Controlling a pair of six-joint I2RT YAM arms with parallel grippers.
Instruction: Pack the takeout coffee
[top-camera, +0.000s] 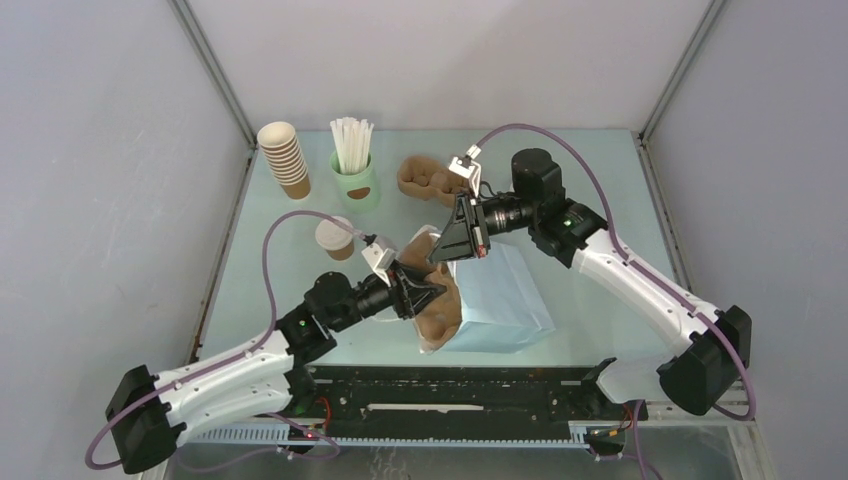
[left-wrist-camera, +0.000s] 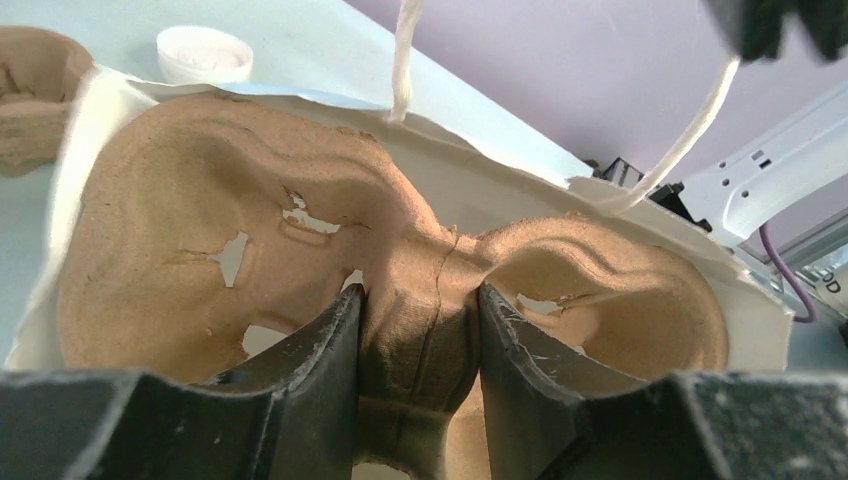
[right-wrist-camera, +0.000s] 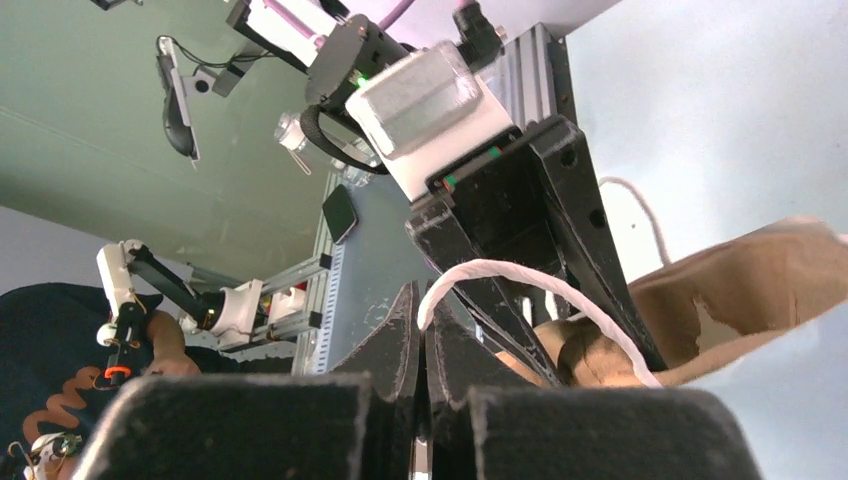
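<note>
While the takeout coffee stands upright on the worktop, left of centre, its round white lid on, neither arm touches it. It sits nearer than the mint-green cup of white straws and just beyond the left arm's wrist. Farther off, at the far left, is the tall stack of lidless brown cups.

Right of the coffee, the left fingers are part-closed and pinch the raised middle ridge of a pulp carrier, one finger in each of its two cup slots. That carrier lies in the mouth of a light blue paper bag, which is held up at a tilt over the centre of the worktop; the bag's white lining rims the carrier in the left wrist view.

Above the bag's mouth, the right fingers are pressed together on a white string handle of the bag, and the loop arches out from between them.

A second pulp carrier lies apart at the far side, right of the straw cup.
</note>
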